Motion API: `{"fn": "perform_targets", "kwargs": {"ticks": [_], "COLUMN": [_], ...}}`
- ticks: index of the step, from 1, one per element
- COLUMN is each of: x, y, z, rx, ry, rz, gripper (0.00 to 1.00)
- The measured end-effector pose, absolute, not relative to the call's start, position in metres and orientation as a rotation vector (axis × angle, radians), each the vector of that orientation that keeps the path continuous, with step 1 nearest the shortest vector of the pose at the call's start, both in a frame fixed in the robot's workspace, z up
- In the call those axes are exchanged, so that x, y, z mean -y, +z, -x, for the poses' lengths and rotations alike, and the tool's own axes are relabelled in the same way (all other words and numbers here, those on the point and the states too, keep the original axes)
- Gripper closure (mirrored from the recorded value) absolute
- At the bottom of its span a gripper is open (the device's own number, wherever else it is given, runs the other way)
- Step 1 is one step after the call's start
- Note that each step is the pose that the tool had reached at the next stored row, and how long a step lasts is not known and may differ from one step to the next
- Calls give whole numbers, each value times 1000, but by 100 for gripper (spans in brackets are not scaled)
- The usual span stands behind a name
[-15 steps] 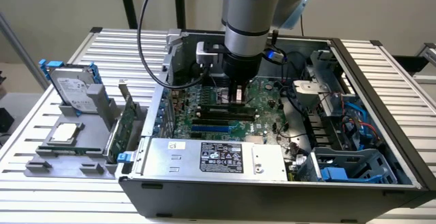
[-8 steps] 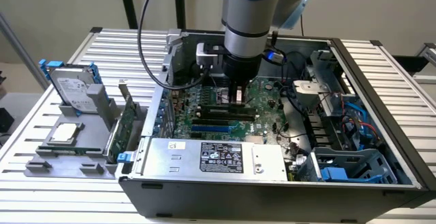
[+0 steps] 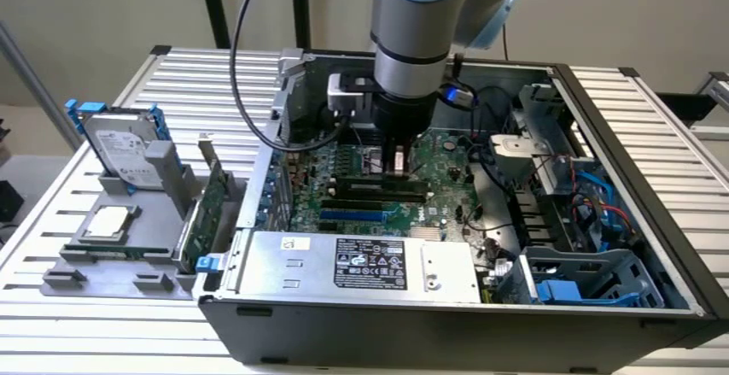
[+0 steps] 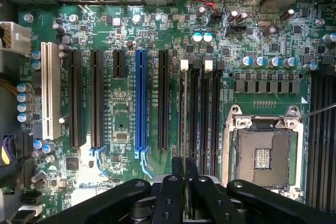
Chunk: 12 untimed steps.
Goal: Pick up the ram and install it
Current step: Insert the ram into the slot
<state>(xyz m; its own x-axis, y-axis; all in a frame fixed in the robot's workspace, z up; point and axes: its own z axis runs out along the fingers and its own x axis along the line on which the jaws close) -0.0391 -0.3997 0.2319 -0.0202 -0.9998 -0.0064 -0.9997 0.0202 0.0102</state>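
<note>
1. The arm reaches down into an open computer case [image 3: 638,221] lying on a slatted metal table [image 3: 194,67], with the gripper [image 3: 398,166] just above the green motherboard [image 3: 439,157].
2. In the wrist view, the gripper's [image 4: 185,182] black fingers [image 4: 170,192] are drawn close together, pinching the ram [image 4: 184,114], a thin stick seen edge-on.
3. The ram stands upright and runs lengthwise over the memory slots [image 4: 202,108], lined up with the slot nearest the long black expansion slots; whether it is pushed fully in, I cannot tell.
4. White latches [image 4: 208,65] sit at the far ends of the memory slots.
5. Beside those slots lies the empty processor socket [image 4: 262,156] in its metal frame.
6. On the other side, a blue expansion slot [image 4: 140,100] and a white slot [image 4: 47,90] stand among black ones.
7. In the exterior view, a grey power supply [image 3: 353,264] fills the near edge of the case.
8. On the exterior view's left, outside the case, a grey holder [image 3: 114,268] carries a hard drive [image 3: 119,149], a square silver processor [image 3: 108,221] and a green expansion card [image 3: 205,213] standing on edge.
</note>
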Motion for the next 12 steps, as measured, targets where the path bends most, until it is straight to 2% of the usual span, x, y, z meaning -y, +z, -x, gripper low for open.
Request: {"fn": "perform_targets", "kwargs": {"ticks": [12], "x": [398], "y": [229], "z": [41], "rx": [2244], "ry": [-14], "rz": [-2199], "gripper": [100]}}
